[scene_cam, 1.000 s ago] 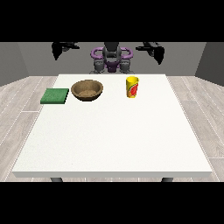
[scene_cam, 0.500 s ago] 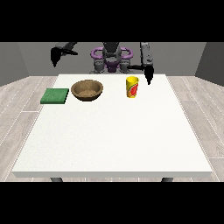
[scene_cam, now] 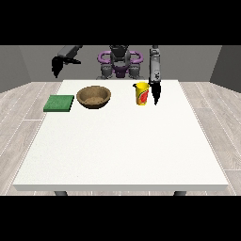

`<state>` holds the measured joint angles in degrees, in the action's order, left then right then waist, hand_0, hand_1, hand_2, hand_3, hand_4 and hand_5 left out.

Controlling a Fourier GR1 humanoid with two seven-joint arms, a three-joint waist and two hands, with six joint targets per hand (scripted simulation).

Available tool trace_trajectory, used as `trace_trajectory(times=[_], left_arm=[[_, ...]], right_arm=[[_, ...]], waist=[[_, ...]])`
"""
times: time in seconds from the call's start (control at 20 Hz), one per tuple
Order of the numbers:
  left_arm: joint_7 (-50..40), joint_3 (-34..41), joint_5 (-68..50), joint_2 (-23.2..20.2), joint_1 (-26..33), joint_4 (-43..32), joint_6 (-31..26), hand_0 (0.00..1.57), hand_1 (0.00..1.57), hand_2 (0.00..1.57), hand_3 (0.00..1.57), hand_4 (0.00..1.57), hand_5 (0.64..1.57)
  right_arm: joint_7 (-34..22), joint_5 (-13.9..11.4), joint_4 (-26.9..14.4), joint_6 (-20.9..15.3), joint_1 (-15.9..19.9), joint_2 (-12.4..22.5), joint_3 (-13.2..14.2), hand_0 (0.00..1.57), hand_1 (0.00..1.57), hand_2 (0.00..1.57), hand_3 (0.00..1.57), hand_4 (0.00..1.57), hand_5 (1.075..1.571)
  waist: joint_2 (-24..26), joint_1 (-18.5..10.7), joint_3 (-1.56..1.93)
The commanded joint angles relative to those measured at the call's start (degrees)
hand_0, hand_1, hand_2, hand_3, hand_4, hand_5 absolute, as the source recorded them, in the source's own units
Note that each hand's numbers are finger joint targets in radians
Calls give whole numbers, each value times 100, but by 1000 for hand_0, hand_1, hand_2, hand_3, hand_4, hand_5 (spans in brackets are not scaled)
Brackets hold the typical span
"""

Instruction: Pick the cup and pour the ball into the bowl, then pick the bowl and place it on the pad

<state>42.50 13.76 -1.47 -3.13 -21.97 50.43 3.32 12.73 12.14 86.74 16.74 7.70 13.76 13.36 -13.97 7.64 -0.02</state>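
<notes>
Table point(scene_cam: 122, 150): near half bare white. Toward the far edge, a row. Yellow cup point(scene_cam: 141, 93) upright, right of centre. Brown bowl point(scene_cam: 94, 97) left of centre, well apart from the cup. Green pad point(scene_cam: 59, 103) flat near the far-left corner, just beside the bowl, not touching. Ball not visible.

Hand at the view's right point(scene_cam: 155, 92) points down just beside the cup's right side; contact unclear, fingers look straight. Hand at the view's left point(scene_cam: 57, 66) hangs raised beyond the far-left corner; can't tell its fingers.

Before me spreads the wide white worktop point(scene_cam: 122, 146); pale wood-plank floor point(scene_cam: 26, 99) shows left and right.
</notes>
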Motion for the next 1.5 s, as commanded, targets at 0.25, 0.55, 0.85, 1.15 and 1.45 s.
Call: trace_trajectory(times=[0.25, 0.55, 0.85, 1.15, 1.45], left_arm=[[761, 144, -59, -155, -627, -1225, 6, 0, 0, 0, 0, 0, 1523], [918, -50, 541, -131, -923, -1627, 1222, 1018, 1018, 1101, 888, 1467, 776], [1378, -129, 875, 154, -417, -1619, 2113, 1323, 1323, 1571, 1571, 1477, 1250], [-222, -846, 1616, -76, -571, -1345, 2308, 1341, 1341, 1571, 1571, 1532, 1304], [-1808, -1003, 2451, -1956, -1593, -1399, 2089, 1450, 1450, 1571, 1571, 1571, 1291]], right_arm=[[631, -139, -733, 206, 153, 121, 168, 0, 0, 0, 0, 0, 1571], [352, -160, -299, 72, 335, 14, -24, 0, 0, 0, 0, 0, 1570], [249, 150, -390, 415, 329, 463, 333, 0, 0, 0, 0, 0, 1570], [-456, 217, -1034, 362, 282, 560, 395, 0, 0, 0, 0, 0, 1570], [-204, 40, -1361, 350, 189, 518, 378, 0, 0, 0, 0, 0, 1569]], waist=[[-227, -75, 1], [-315, 338, 0], [-346, 451, 0], [1061, 16, 11], [1219, -104, 26]])
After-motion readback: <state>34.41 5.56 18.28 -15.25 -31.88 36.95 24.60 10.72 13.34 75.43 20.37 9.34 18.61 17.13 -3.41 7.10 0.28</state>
